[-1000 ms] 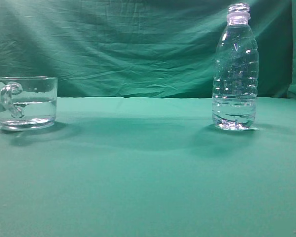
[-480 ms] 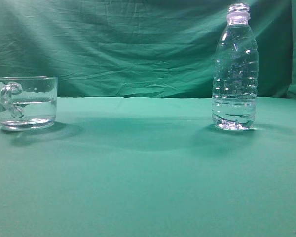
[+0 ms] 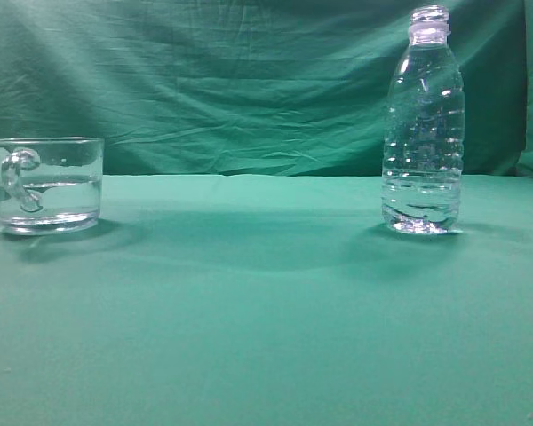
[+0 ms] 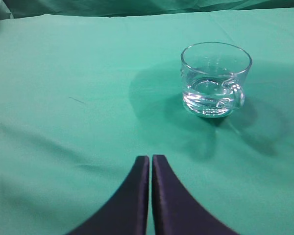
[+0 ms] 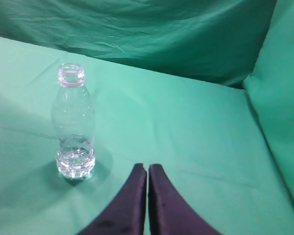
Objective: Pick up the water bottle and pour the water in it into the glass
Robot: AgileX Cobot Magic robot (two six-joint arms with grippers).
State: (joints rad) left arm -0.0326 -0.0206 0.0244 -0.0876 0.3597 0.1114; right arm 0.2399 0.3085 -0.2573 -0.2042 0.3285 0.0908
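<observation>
Exterior view: the bottle point(image 3: 424, 124) stood upright at right on the counter point(image 3: 266, 311), the glass point(image 3: 46, 185) at far left, well apart.

Left wrist view: the left fingers point(image 4: 151, 169) were clenched, empty, glass at upper right.

Right wrist view: the right fingers point(image 5: 147, 175) were clenched, bottle at left. Uncapped and tall, it could tip if nudged before they open.

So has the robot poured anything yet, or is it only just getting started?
The glass already holds some water, and the water bottle stands upright on the green table with only a little water at its bottom. Nothing is in hand: the left gripper and right gripper are shut and empty. Any remaining pouring needs a fresh grasp.
</observation>
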